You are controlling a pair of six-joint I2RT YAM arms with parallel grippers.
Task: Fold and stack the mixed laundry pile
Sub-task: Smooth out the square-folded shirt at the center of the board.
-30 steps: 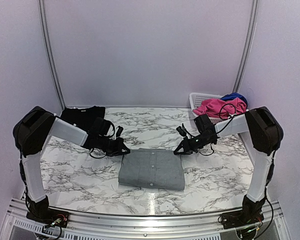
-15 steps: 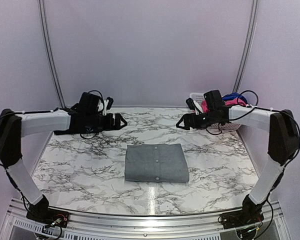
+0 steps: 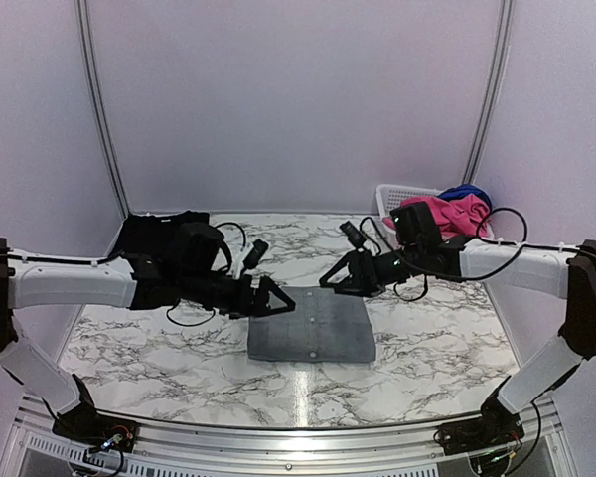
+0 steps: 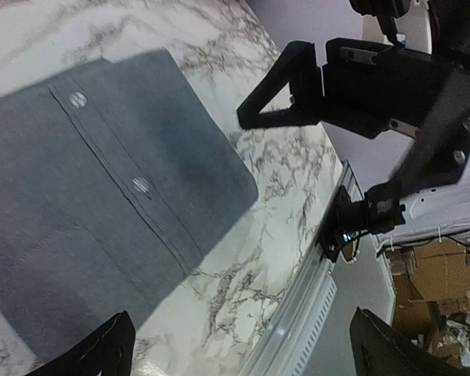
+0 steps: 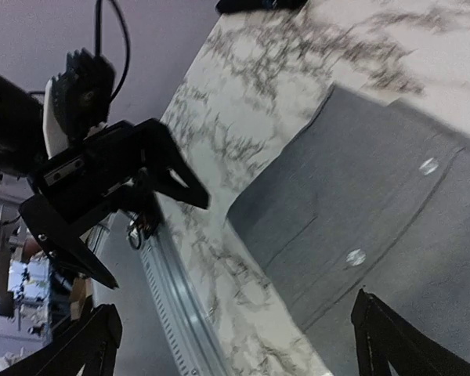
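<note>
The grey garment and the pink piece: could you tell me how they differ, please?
The grey garment is folded into a flat, neat rectangle; the pink piece is a crumpled heap. The grey garment lies at the centre of the table; the pink piece sits at the white basket in the far right corner. Both are soft fabric.

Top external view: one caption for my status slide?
Open left end effector and open right end effector hover by the folded grey garment; black cloth back-left, basket back-right.
</note>
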